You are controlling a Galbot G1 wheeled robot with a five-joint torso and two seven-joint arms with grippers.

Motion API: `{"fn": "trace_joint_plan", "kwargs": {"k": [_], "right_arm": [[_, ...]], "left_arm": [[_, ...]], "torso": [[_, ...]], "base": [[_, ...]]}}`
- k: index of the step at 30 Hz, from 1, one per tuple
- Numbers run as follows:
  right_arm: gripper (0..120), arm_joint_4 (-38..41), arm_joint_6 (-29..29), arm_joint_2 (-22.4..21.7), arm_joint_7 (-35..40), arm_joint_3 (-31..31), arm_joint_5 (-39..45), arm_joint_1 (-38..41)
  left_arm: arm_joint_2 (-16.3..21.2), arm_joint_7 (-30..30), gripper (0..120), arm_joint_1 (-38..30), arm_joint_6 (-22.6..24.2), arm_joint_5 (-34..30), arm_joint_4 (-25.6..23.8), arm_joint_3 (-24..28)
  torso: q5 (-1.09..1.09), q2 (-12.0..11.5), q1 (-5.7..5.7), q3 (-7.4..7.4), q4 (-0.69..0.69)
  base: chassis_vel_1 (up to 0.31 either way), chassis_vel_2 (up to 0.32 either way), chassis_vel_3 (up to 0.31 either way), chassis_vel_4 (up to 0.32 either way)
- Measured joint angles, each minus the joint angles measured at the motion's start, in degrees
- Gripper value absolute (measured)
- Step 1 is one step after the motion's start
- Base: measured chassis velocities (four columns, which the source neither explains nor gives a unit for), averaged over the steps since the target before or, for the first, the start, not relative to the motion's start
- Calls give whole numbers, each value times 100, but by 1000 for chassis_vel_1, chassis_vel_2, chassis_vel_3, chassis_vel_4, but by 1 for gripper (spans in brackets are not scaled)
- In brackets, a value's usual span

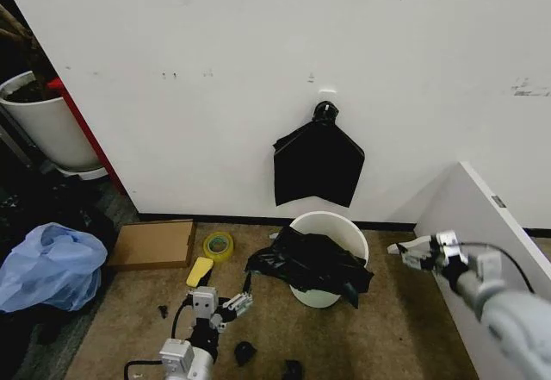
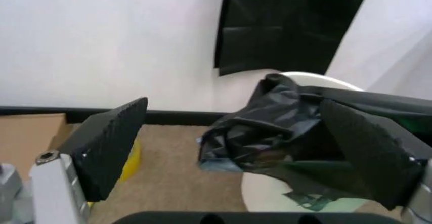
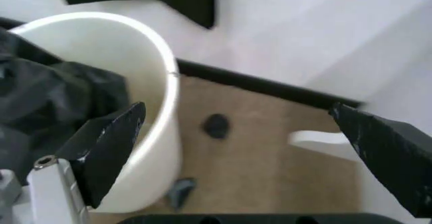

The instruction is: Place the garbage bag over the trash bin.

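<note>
Lying crumpled across the trash bin [image 1: 330, 261], the garbage bag [image 1: 308, 262] covers the left and front of the rim and spills over the left side; back rim and right wall bare white. Bag mouth not spread round the rim, so cover step only part done, my judgement. Bin stands on the carpet floor [image 1: 405, 328] close to the wall [image 1: 258, 52], under a black sheaf of bags [image 1: 317, 163] hung on the wall.

My left gripper [image 1: 240, 303] is low on the floor side, left of the bin, jaws spread wide, empty, aimed at the bag's bunched left edge [image 2: 256, 133]. My right gripper [image 1: 415, 252] hangs just right of the bin, jaws wide apart too, nothing between them; bin wall [image 3: 159, 107] sits beside one finger.

Next move, I guess: pinch the loose bag edge on each side, pull outward and down so it wraps the rim. Thin slippery plastic, needs a firm nip.

Around: tape roll [image 1: 218, 245], cardboard box [image 1: 155, 244], light blue bag [image 1: 52, 266], white board [image 1: 482, 225] on right.
</note>
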Motion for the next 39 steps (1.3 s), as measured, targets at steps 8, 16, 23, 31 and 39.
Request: {"fn": "trace_joint_plan", "kwargs": {"k": [8,16,23,31,39], "right_arm": [[100,-1319,-51,-211,-959,-1397,267,1794],[100,-2375,-213,132,-1259,-2900,173,3232],[100,-3168,-169,446,-1429,-3511,-121,4034],[90,-3633,-51,536,-1802,-3832,-574,4290],[61,-3688,20,538,-1991,-3935,-673,4316]], "left_arm": [[-235,286,100,304,-277,262,22,-210],[-551,315,100,609,-458,801,-34,-405],[-802,296,100,747,-469,929,-5,-381],[-958,227,100,795,-411,925,-1,-338],[-1017,159,100,819,-372,925,38,-285]], "torso": [[-5,0,0,0,0],[-5,0,0,0,-1],[-5,0,0,0,-1],[-5,0,0,0,-2],[-5,0,0,-1,-2]], "base": [[0,0,0,0],[0,0,0,0],[0,0,0,0],[0,0,0,0],[0,0,0,0]]}}
